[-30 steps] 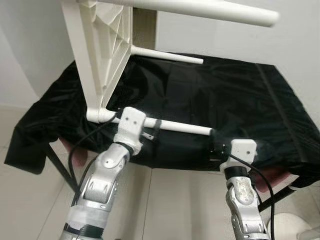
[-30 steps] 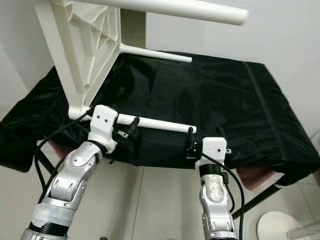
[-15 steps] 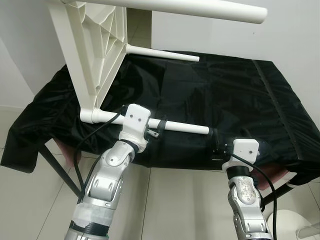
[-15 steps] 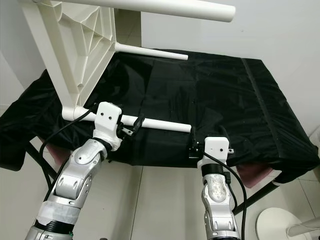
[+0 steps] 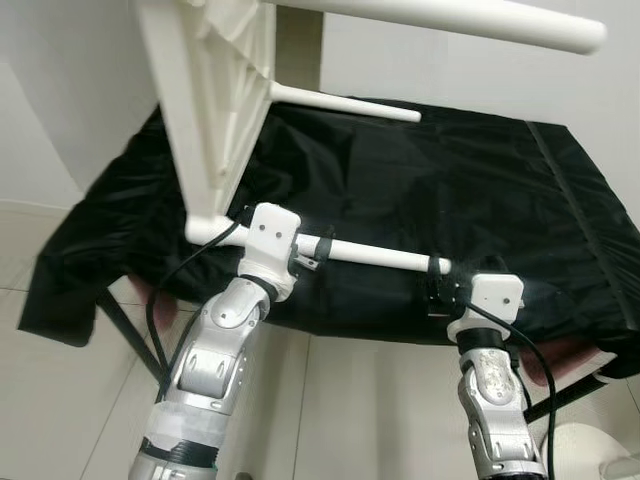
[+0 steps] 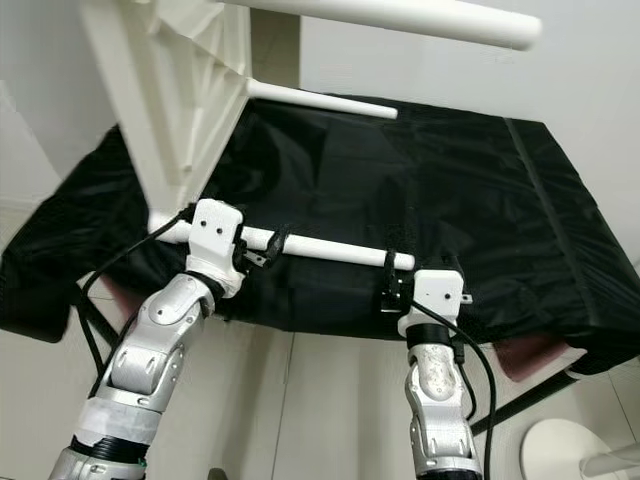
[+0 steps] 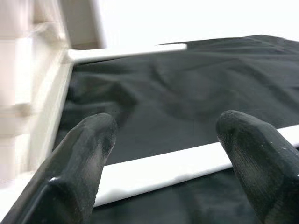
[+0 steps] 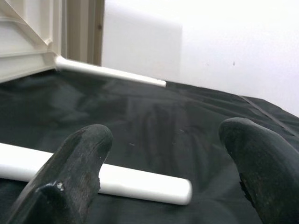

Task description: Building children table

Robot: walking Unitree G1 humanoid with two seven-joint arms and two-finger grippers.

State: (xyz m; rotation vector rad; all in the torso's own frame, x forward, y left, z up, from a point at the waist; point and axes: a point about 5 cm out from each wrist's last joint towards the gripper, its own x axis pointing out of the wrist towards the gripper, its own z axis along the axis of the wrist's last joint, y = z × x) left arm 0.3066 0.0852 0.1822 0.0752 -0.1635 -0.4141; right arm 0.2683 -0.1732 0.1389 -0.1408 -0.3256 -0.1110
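Observation:
A white children's table lies on its side on a black-draped surface, with its top panel upright at the left and its legs pointing right. My left gripper is open, its fingers both lying across the near lower leg close to the panel. My right gripper is open at the free end of that leg, one finger reaching up over the tip. A far lower leg rests on the cloth. An upper leg juts out overhead.
The black cloth hangs over the front and left edges of the support, and dark frame legs show beneath it. A white round object stands on the tiled floor at the lower right. A white wall lies behind.
The camera has shifted, so the whole scene sits differently. My right gripper's finger now crosses the leg a little further in from its tip than before. The left gripper stays at the leg.

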